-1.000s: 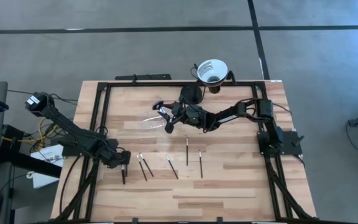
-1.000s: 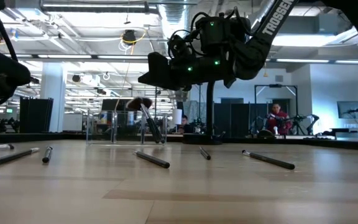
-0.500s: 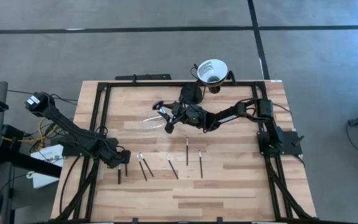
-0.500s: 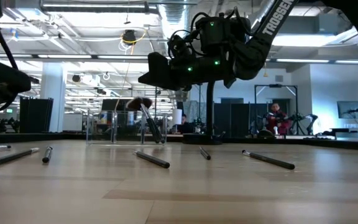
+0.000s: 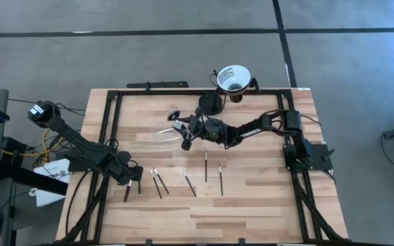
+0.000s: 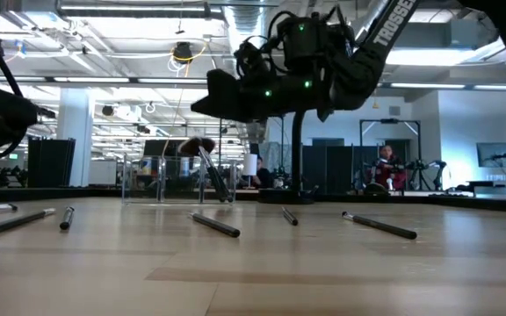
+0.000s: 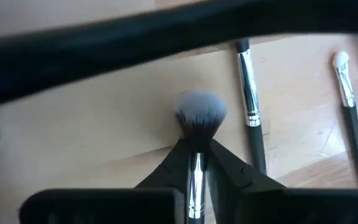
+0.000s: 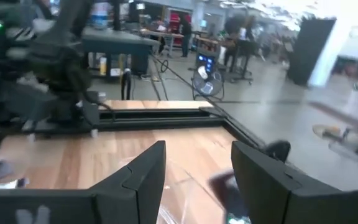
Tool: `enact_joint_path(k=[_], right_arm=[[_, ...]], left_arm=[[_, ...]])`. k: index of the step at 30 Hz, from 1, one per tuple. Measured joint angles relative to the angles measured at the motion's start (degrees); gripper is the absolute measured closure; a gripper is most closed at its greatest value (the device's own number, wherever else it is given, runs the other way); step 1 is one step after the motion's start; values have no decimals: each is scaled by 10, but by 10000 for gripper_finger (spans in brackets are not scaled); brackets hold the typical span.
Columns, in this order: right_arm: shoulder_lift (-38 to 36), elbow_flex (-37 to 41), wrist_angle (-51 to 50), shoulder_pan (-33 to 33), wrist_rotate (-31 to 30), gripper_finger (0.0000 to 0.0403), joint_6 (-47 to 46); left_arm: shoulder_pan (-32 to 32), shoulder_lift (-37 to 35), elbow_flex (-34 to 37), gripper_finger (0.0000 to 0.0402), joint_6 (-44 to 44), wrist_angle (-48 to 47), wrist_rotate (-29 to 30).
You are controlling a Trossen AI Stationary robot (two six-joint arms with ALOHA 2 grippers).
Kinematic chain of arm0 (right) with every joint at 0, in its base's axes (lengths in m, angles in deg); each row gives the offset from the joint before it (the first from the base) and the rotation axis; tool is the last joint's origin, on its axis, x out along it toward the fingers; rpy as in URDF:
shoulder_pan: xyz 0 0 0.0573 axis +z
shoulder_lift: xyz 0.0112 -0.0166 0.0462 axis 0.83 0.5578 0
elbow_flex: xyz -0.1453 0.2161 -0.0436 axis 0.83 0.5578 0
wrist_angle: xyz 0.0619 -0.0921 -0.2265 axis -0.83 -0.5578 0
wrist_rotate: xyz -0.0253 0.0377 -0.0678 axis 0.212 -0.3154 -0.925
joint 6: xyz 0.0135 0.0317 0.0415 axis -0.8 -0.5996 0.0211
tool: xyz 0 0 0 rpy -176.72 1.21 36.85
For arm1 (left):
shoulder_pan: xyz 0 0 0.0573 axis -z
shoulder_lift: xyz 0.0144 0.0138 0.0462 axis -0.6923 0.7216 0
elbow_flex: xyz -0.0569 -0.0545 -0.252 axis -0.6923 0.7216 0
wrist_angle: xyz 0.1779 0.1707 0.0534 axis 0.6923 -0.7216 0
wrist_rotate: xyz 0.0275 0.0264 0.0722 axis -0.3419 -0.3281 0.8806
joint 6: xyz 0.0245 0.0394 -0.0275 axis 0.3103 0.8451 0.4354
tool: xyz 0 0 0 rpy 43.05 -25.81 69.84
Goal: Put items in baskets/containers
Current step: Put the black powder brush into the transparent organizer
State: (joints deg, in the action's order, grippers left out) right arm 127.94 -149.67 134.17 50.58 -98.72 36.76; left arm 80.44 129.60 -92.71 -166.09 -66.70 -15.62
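Gripping: the left gripper (image 7: pixel 196 163) had its two dark fingers (image 7: pixel 166 174) pinched on the silver ferrule of a fluffy-headed brush (image 7: pixel 199 118), bristles pale at the tip.
Left gripper place: low at the near left part of the wooden table (image 5: pixel 252 205), seen from above at (image 5: pixel 130 186), with the brush slanting out beside it.
Right gripper: it (image 5: pixel 185 130) hung above the table's far middle, over the clear holder (image 5: pixel 167 131); its fingers (image 8: pixel 143 171) stood apart with nothing between them.
Clear holder: it lay on the far middle of the table; the low view showed it (image 6: pixel 176 180) with a wide dark-headed brush (image 6: pixel 207 167) leaning inside.
Loose brushes: six thin dark-handled brushes (image 5: pixel 189 183) lay in a row across the table's middle, apart from one another; two (image 7: pixel 249 106) lay just beside the held brush.
White funnel cup (image 5: pixel 233 77): on a black stand at the far edge.
Room: a person (image 6: pixel 381 167) showed far behind the table.
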Motion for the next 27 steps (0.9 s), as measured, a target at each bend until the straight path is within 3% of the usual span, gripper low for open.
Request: enact_joint_path(k=[1,6,9,13,19,27], right_arm=[[-9,0,-6,7,0,230,18],[-88,0,-92,34,-5,230,43],[-165,-1,-191,40,-6,230,43],[-274,-1,-356,40,-7,230,47],[-401,-1,-500,40,-34,230,71],[-536,-1,-632,44,-32,230,67]], left_arm=[[0,-5,-3,371,10,0,10],[2,-21,-22,374,97,63,186],[-7,-27,-22,371,215,177,303],[-34,-27,-24,371,392,308,373],[-114,-27,-24,369,674,458,424],[-260,-25,-25,370,951,642,362]])
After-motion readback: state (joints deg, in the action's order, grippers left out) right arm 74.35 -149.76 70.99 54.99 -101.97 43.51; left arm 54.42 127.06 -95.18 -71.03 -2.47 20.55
